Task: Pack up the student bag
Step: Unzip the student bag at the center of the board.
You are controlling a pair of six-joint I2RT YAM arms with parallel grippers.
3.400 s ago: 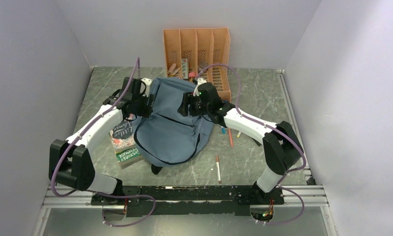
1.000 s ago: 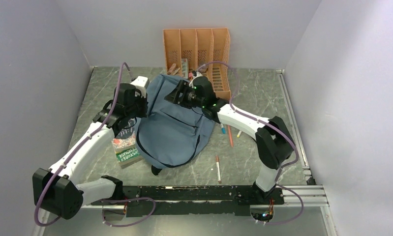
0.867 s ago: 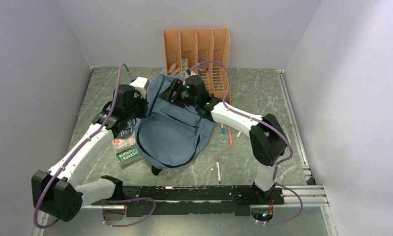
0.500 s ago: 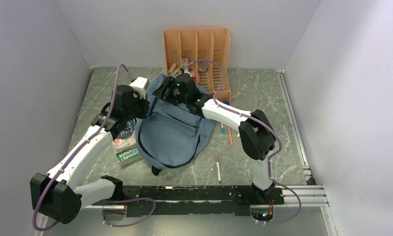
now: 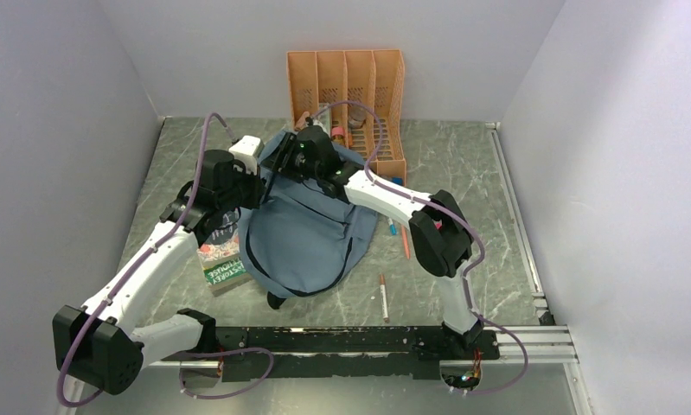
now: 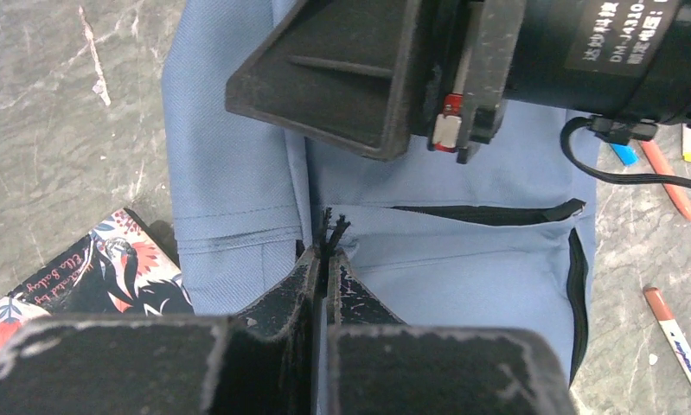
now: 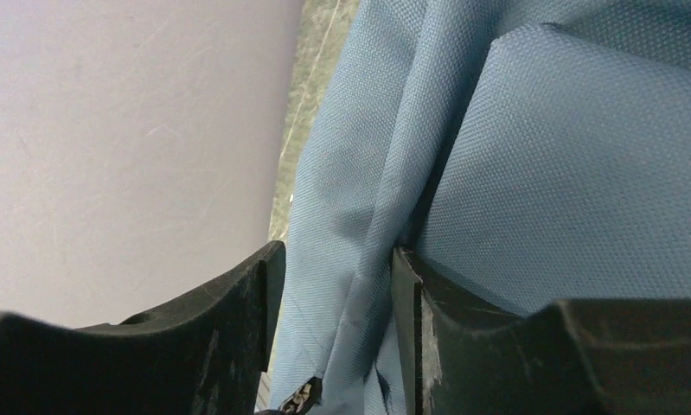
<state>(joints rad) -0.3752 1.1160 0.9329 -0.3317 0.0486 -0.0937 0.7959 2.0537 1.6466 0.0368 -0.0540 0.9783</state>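
The student bag (image 5: 303, 233), dusty blue with black zip trim, lies flat in the middle of the table. My left gripper (image 5: 257, 184) is at its upper left edge. In the left wrist view the left gripper (image 6: 327, 255) is shut on a black zip pull (image 6: 333, 226) at the end of the bag's (image 6: 463, 277) pocket zip. My right gripper (image 5: 278, 161) reaches across the bag's top end, close to the left one. In the right wrist view the right gripper (image 7: 337, 259) has its jaws apart, with a raised fold of the bag (image 7: 566, 156) between them.
An orange file organizer (image 5: 346, 86) stands at the back wall, just behind the bag. Two books (image 5: 219, 255) lie beside the bag's left side. Pens (image 5: 383, 296) and markers (image 5: 405, 242) are scattered to its right. The right arm's wrist (image 6: 393, 69) hangs just to the right of the left gripper.
The right arm has swung left across the bag's top toward the left gripper, and its jaws have narrowed round the fabric fold. The left gripper has shut and risen a little.
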